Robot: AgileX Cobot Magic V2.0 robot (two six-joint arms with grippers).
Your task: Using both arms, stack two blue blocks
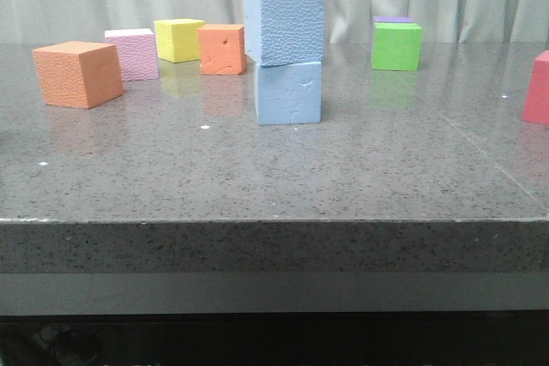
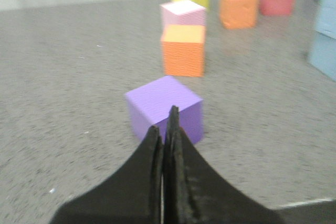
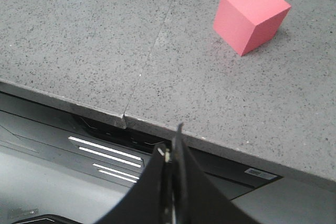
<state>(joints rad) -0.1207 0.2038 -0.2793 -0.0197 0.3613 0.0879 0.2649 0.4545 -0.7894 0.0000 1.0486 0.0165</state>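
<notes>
I see one pale sky-blue foam cube point(image 1: 283, 27) stacked on the other point(image 1: 288, 93), slightly skewed; both black claw grippers point(image 2: 167, 129) point(image 3: 173, 148) sit pinched together, empty, well clear.

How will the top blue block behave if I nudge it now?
The top blue block looks like light foam with pebbled faces, so it would probably grip, not slide. It sits skewed, overhanging the lower blue block, so a push may tip it off. Flat faces: it shouldn't roll.

Open table point(image 1: 360, 177) front/right of blue stack point(image 1: 286, 57); orange cube point(image 1: 223, 49) crowds left-rear.
</notes>
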